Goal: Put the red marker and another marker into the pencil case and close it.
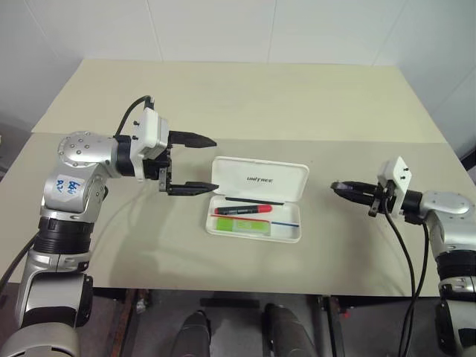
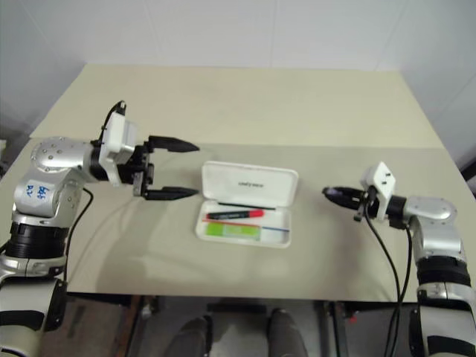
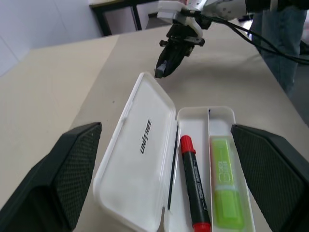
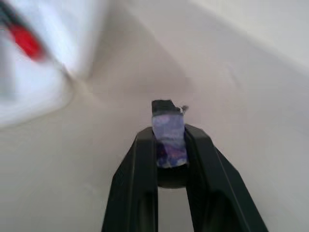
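Observation:
The white pencil case [image 1: 260, 178] lies open mid-table, its lid flat toward the far side. In its tray lie the red marker [image 1: 243, 210] and, nearer me, the light-green marker [image 1: 245, 225]. In the left wrist view the red marker [image 3: 194, 183] and the green marker [image 3: 223, 181] rest side by side. My left gripper [image 1: 214, 163] hovers just left of the case, open and holding nothing. My right gripper [image 1: 336, 187] hangs to the right of the case, apart from it, shut on a small dark object [image 4: 169, 130].
The beige table [image 1: 223, 97] runs wide on all sides of the case, with a seam across its middle and its front edge close to me. A person's legs in jeans [image 3: 282, 43] stand beyond the table's front edge.

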Motion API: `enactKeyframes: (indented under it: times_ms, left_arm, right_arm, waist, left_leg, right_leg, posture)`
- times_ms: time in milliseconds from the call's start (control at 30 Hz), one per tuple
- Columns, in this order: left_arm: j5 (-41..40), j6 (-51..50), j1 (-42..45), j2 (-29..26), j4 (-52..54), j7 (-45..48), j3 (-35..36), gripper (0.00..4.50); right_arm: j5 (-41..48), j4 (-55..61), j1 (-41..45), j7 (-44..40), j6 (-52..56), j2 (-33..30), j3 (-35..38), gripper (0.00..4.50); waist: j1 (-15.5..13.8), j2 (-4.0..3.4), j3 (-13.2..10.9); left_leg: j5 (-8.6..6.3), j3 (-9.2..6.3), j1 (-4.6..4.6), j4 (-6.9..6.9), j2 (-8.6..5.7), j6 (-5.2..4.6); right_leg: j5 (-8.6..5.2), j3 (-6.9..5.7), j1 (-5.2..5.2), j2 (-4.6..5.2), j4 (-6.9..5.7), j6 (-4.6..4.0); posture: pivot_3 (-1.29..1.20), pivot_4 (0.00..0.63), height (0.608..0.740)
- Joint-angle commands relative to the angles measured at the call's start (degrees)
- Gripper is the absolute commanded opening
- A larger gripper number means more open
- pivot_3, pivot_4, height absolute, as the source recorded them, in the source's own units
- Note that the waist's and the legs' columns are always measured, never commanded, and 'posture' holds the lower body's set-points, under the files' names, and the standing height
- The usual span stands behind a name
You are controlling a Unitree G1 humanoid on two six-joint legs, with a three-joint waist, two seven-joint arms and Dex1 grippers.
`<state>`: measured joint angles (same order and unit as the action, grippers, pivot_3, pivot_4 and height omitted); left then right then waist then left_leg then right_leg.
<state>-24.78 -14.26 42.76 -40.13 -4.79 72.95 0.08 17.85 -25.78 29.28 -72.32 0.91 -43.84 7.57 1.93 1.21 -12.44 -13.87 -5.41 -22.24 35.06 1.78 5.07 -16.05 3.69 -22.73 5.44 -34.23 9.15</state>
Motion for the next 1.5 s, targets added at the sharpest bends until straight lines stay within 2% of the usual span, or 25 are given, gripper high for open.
enactKeyframes:
  times_ms: [33, 200, 367, 833, 1267, 1500]
  left_arm:
    - [-1.6, 0.7, -1.7, -0.6, 1.5, 0.7, 2.1, 4.50]
    - [-1.7, 0.5, -5.2, -0.7, 3.7, 0.7, 2.5, 4.50]
    - [-1.4, 0.8, -8.1, -0.6, 5.4, 0.8, 1.9, 4.50]
    - [-1.3, 0.6, -10.0, 0.7, 8.0, -0.8, 1.3, 4.50]
    - [-1.2, 0.4, -10.8, 0.5, 9.0, -1.5, 1.4, 4.50]
    - [-1.1, 0.5, -10.6, 0.4, 9.0, -1.8, 1.5, 4.50]
  right_arm:
    - [7.3, 19.2, -4.8, 1.4, 10.0, -1.9, 2.5, 0.40]
    - [13.5, 39.3, -12.5, 5.7, 21.4, -1.4, 0.9, 0.40]
    - [14.3, 49.4, -16.5, 9.0, 26.4, 1.1, -6.1, 0.40]
    - [6.4, 39.6, -13.2, 6.1, 21.4, 1.0, -12.9, 0.40]
    - [3.2, 34.3, -8.6, 5.5, 20.2, 4.9, -16.7, 0.40]
    - [0.9, 29.8, -8.2, 4.9, 16.9, 4.9, -16.5, 0.40]
  waist:
    - [-0.2, 0.00, 0.0]
    - [-0.3, 0.01, 0.0]
    - [-0.3, 0.06, 0.0]
    - [-0.3, 0.07, 0.0]
    - [-0.3, 0.07, 0.0]
    - [-0.3, 0.07, 0.0]
  left_leg:
    - [0.00, 0.00, 0.01, 0.01, 0.00, 0.00]
    - [-0.02, 0.00, -0.01, 0.08, 0.00, -0.02]
    - [-0.02, 0.00, 0.05, 0.12, 0.00, -0.02]
    - [-0.03, 0.00, 0.01, 0.11, 0.00, -0.05]
    - [-0.03, 0.00, 0.03, 0.11, 0.00, -0.05]
    - [-0.03, 0.00, 0.02, 0.11, 0.00, -0.06]
  right_leg:
    - [-0.03, 0.00, 0.00, 0.00, -0.04, -0.01]
    - [-0.07, 0.00, 0.00, 0.01, -0.14, -0.04]
    - [-0.08, 0.00, 0.01, 0.01, -0.21, -0.09]
    - [-0.11, -0.01, -0.01, 0.01, -0.12, -0.14]
    - [-0.11, -0.02, -0.01, 0.01, -0.15, -0.14]
    - [-0.11, -0.02, -0.01, 0.01, -0.14, -0.14]
  posture:
    - [0.00, 0.150, 0.740]
    - [0.00, 0.150, 0.740]
    - [0.00, 0.150, 0.740]
    - [0.00, 0.150, 0.740]
    - [0.00, 0.150, 0.740]
    - [0.00, 0.150, 0.740]
